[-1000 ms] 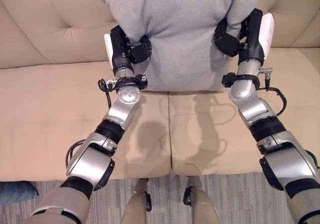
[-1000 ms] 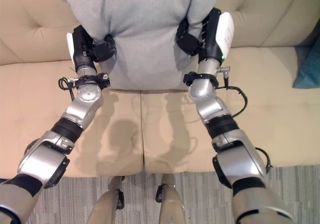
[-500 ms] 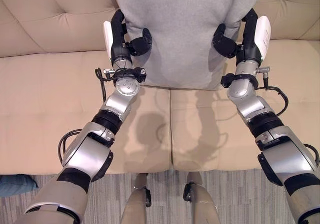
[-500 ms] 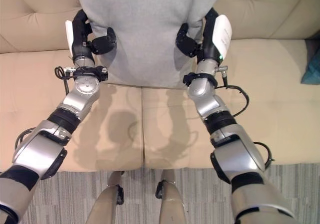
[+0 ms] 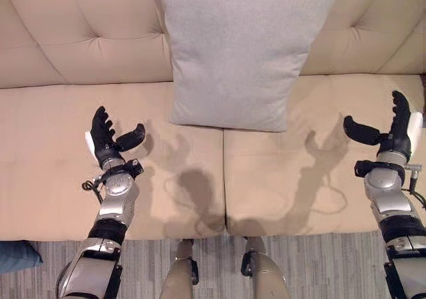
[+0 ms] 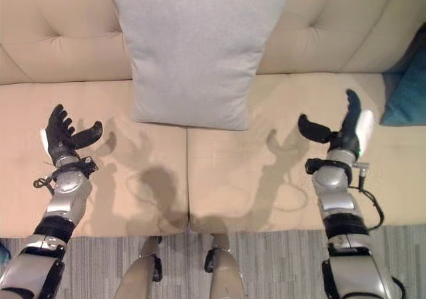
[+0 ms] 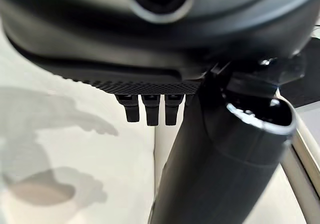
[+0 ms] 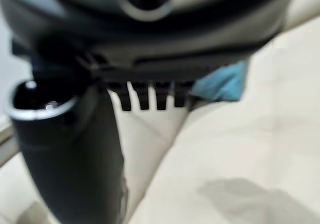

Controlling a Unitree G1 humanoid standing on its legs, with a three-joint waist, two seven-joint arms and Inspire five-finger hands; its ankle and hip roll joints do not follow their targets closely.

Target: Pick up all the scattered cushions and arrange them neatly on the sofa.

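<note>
**Releasing the grey cushion — both hands now off and drawn apart**

Standing free now: the square grey fabric cushion (image 5: 236, 49) leans upright against the tufted backrest of the beige sofa (image 5: 66, 39), its lower edge resting on the seat right over the seam between the two seat pads. It sits roughly centred and looks squared up, corners level, no slump to either side.

Change from a second ago: both hands were then clamped on the cushion's lower flanks, thumbs pressed into the fabric, carrying it toward the backrest. Half a second ago they had it against the back, grip not yet released. Now both have let go and pulled back toward the front of the seat, each well apart from the cushion.

- Left hand (image 5: 106, 139): fingers straight and spread, thumb out, holding nothing; hovers over the left seat pad.
- Right hand (image 5: 393, 129): same posture, fingers extended, thumb splayed, empty; over the right seat pad near the sofa's right end.

Outward from there: a teal cushion (image 6: 406, 79) lies at the far right end of the sofa, partly cut off. A blue cushion corner (image 5: 16, 256) shows on the grey striped carpet (image 5: 319, 272) at lower left, off the sofa.

Judgement: this cushion's placement reads as finished. The task is not: the blue piece on the floor likely wants collecting next, and the teal one may need straightening.
</note>
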